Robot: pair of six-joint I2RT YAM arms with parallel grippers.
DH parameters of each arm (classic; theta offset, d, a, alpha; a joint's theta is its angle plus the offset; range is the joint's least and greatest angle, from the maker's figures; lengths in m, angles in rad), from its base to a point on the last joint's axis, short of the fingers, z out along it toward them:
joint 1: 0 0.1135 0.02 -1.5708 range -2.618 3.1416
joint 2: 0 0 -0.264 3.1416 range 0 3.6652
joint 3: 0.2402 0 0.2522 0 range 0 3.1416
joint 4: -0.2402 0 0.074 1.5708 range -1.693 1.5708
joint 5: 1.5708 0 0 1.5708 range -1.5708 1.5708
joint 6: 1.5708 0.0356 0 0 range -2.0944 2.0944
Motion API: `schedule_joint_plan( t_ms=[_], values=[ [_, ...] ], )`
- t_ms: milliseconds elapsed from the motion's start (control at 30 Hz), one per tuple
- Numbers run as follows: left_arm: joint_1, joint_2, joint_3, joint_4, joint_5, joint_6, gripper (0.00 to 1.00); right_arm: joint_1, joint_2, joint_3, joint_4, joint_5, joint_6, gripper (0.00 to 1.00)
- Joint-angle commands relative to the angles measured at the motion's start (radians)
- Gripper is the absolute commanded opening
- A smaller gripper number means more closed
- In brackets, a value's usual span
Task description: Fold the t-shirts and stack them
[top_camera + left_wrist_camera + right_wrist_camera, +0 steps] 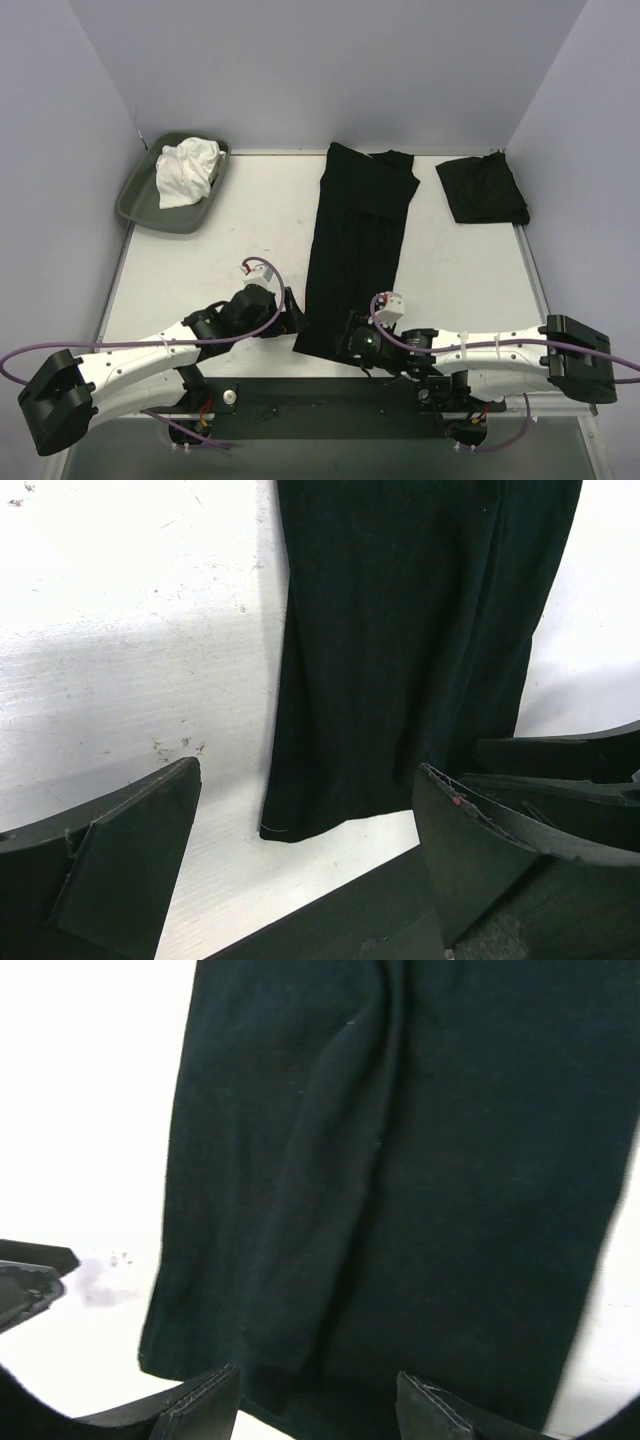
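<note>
black t-shirt [355, 240] runs long from desk [240, 240] near edge to far; my right claw [352, 342], parted, over its near hem; left claw [291, 316], parted, just beside.

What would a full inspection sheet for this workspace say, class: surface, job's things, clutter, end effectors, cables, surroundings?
Surface: white table.
Job's things: long black t-shirt mid-table, folded lengthwise; folded black t-shirt far right.
Clutter: grey-green tray far left, holding white cloth.
End effectors: left end effector open by long shirt's near corner; right end effector open over its hem.
Cables: purple cables, looping loose.
Surroundings: plain pale walls.
</note>
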Motion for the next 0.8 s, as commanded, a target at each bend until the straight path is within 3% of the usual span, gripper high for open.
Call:
schedule_joint_plan(
  t_ms=[0,767],
  values=[
    [0.007,-0.01,0.012,0.028,0.0,0.002,0.96,0.007,0.033,0.058,0.025,0.029,-0.011,0.61],
    [0.007,-0.045,-0.018,0.009,-0.007,-0.007,0.96,-0.018,0.15,0.083,0.144,0.031,-0.047,0.56]
  ],
)
